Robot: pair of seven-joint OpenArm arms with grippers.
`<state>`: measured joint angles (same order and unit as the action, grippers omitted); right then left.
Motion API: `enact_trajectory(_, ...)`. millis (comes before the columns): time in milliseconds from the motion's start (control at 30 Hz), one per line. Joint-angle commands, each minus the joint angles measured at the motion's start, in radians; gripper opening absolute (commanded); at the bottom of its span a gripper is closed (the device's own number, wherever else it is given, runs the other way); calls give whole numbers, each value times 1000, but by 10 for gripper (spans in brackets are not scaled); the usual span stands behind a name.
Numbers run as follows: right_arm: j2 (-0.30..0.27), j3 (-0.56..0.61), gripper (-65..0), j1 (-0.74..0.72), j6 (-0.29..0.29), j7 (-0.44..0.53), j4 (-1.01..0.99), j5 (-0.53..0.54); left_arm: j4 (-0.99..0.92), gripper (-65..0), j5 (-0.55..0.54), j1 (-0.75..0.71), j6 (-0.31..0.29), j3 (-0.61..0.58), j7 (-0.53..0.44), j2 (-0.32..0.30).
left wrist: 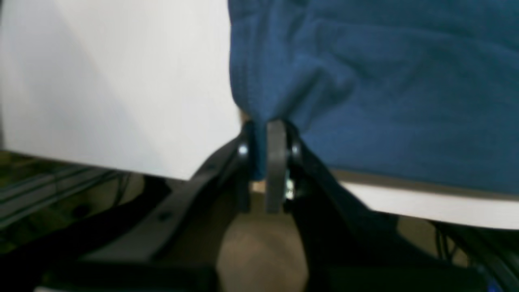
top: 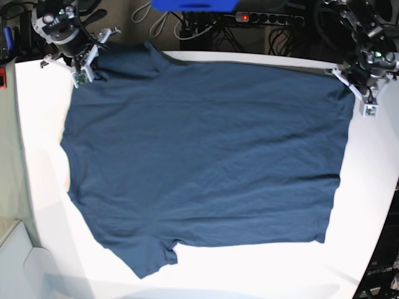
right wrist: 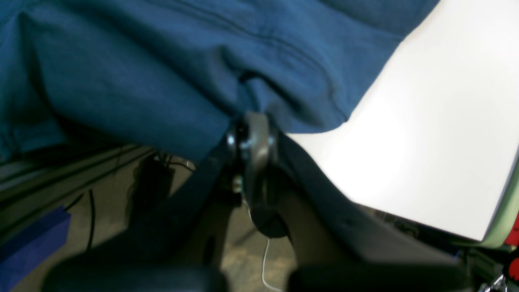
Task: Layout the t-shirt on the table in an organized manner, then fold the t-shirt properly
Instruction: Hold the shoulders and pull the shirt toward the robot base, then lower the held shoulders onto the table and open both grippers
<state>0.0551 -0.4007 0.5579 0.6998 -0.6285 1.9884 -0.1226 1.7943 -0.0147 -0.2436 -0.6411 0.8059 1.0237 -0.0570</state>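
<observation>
T-shirt (top: 206,162) — plain navy, no legible print — flat on table (top: 374,205).

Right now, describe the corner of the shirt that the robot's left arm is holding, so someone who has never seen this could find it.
Start at the white table; the navy t-shirt covers most of it. Follow the shirt's far edge to the base view's right end, where the left gripper pinches the corner. Unlike the sleeve end opposite, it is a plain square hem corner.

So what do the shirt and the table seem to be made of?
The shirt: soft knitted cloth, probably cotton jersey, matte navy; it wrinkles and shows a fine weave close up. The table: hard, smooth, matte white board, maybe laminate; flat, with only a soft sheen.
</observation>
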Motion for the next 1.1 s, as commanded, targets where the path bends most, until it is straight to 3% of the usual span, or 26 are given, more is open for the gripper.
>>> enact_trajectory(0,-5,-2,-650,0,-2,17,25,7,40,-614,-1,11,0,2,-6,-13)
enact_trajectory(367,-34,-2,-650,-85,-2,17,30,7,77,-614,-1,86,0,0,-4,-17)
enact_trajectory(767,-87,3,-650,-218,-2,16,-11,5,-47,-614,0,221,0,0,-4,-16)
enact_trajectory(1067,-113,4,-650,-353,-2,16,-153,5,-139,-614,2,306,0,0,-4,-20)
